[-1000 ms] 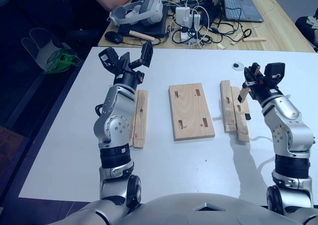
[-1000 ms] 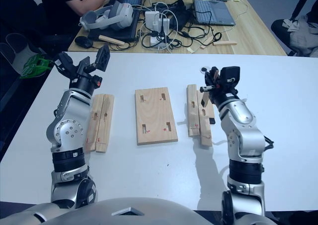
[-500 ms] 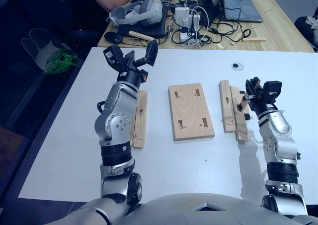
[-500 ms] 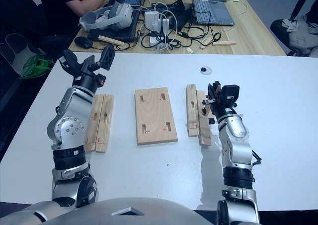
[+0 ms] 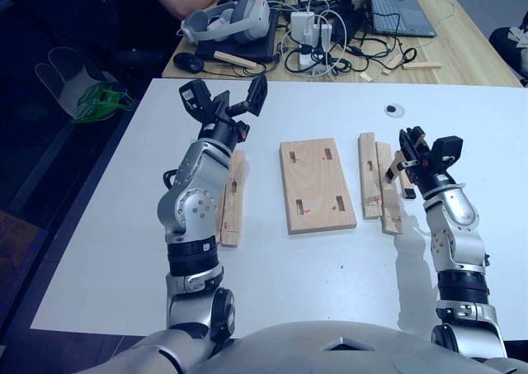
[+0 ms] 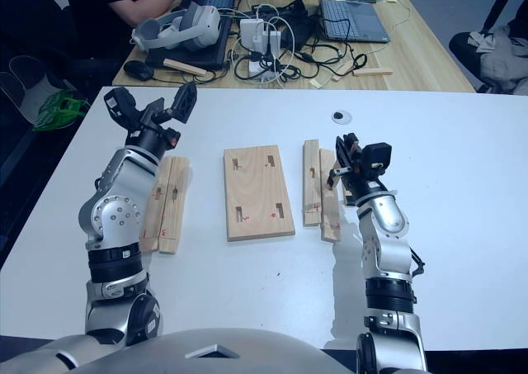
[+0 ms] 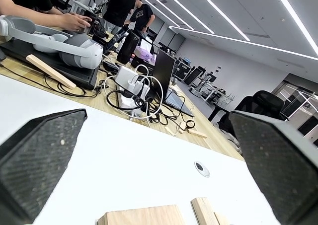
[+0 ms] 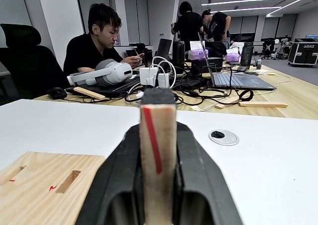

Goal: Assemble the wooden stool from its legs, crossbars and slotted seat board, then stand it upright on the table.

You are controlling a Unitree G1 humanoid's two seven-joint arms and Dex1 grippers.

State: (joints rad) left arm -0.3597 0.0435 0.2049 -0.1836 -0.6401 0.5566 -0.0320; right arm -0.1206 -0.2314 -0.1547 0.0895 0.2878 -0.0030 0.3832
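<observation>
The slotted seat board [image 5: 318, 184] lies flat in the middle of the white table. Left of it lie two slotted wooden pieces [image 5: 231, 196] side by side. Two more wooden pieces [image 5: 375, 182] lie right of the board. My right gripper [image 5: 406, 161] hovers low at their right side, shut on a short wooden crossbar [image 8: 158, 150] with a red mark that stands upright between the fingers. My left gripper [image 5: 224, 99] is raised above the far end of the left pieces, open and holding nothing, its pads [image 7: 37, 155] wide apart.
A round white-grey grommet with a black centre [image 5: 394, 108] sits in the table behind the right gripper. Beyond the table's far edge stands a wooden desk [image 5: 462, 44] with laptops, cables and a headset [image 5: 227, 19]. The table's left edge [image 5: 99, 192] drops to the floor.
My right gripper came down and leftward with the crossbar, and the two right wooden pieces slid a little toward the seat board. My left gripper drifted slightly right.
</observation>
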